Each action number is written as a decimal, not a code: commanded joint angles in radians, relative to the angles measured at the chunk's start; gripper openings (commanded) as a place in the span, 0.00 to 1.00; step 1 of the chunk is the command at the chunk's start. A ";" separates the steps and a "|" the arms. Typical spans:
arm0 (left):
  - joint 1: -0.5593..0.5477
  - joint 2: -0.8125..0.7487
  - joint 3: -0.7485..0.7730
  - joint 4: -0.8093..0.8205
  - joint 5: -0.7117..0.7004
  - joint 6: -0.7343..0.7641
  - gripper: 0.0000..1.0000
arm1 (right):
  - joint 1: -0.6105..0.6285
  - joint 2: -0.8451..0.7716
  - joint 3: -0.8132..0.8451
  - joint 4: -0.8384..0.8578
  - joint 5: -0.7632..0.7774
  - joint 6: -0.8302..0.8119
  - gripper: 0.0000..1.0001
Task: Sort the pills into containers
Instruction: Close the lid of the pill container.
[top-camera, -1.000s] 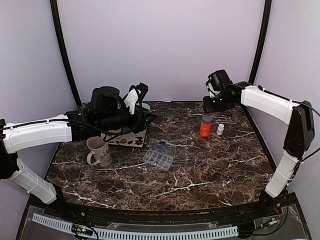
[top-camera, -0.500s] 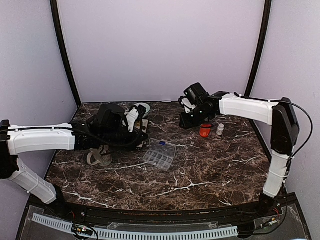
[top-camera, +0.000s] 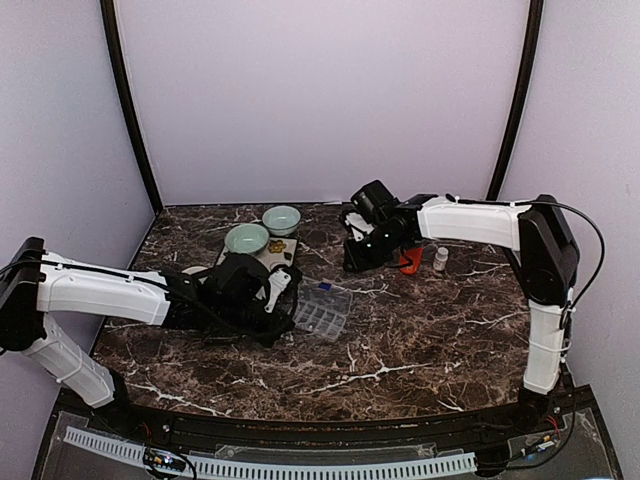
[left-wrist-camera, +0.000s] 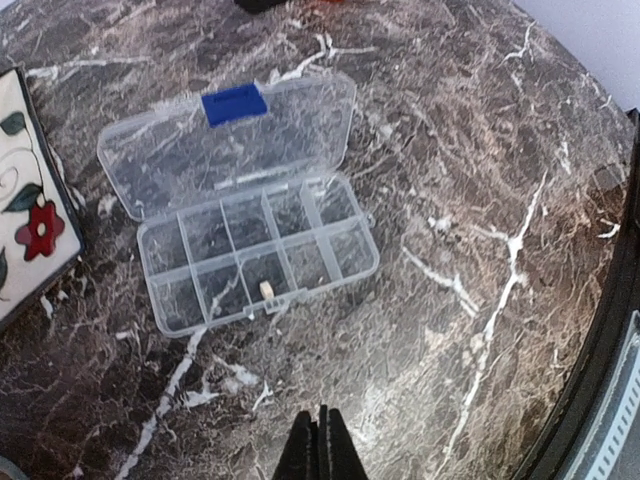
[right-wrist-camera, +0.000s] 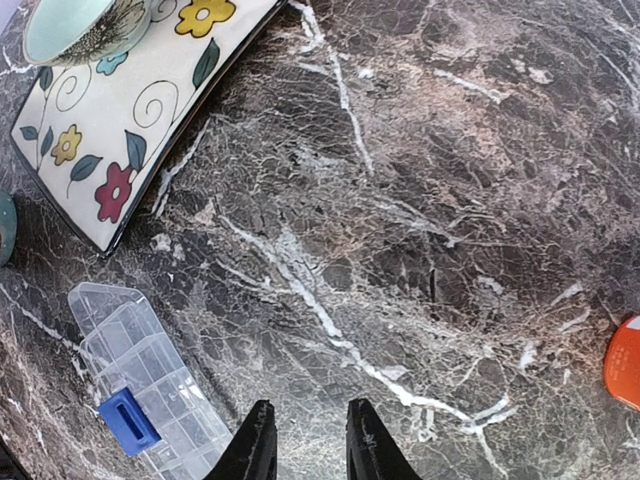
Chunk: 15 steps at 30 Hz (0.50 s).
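**Clear plastic organiser open; sorting barely begun**

The organiser box (left-wrist-camera: 250, 215) is lying lid-open on the desk (left-wrist-camera: 480, 200), at the floral tray's (right-wrist-camera: 140, 110) 6 o'clock in the right wrist view. One pale pill (left-wrist-camera: 267, 290) is sitting in a front-row cell; the other cells are showing empty. The left pincer (left-wrist-camera: 320, 447), fingers together and holding nothing, is hanging at the box's 9 o'clock. The right pincer (right-wrist-camera: 308, 440) is hovering slightly apart, empty. By judgement, nearly all sorting is outstanding.

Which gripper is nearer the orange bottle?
Right. The right gripper is just beside the orange bottle; the left gripper is far off, by the organiser.
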 joint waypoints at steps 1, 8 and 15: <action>-0.010 0.041 -0.046 0.021 0.019 -0.020 0.00 | 0.023 0.010 0.027 0.023 -0.033 0.008 0.24; -0.010 0.129 -0.049 0.066 0.007 -0.010 0.00 | 0.030 0.032 0.039 0.008 -0.054 0.006 0.24; -0.007 0.234 -0.010 0.089 -0.020 0.014 0.00 | 0.038 0.054 0.058 -0.009 -0.073 0.003 0.24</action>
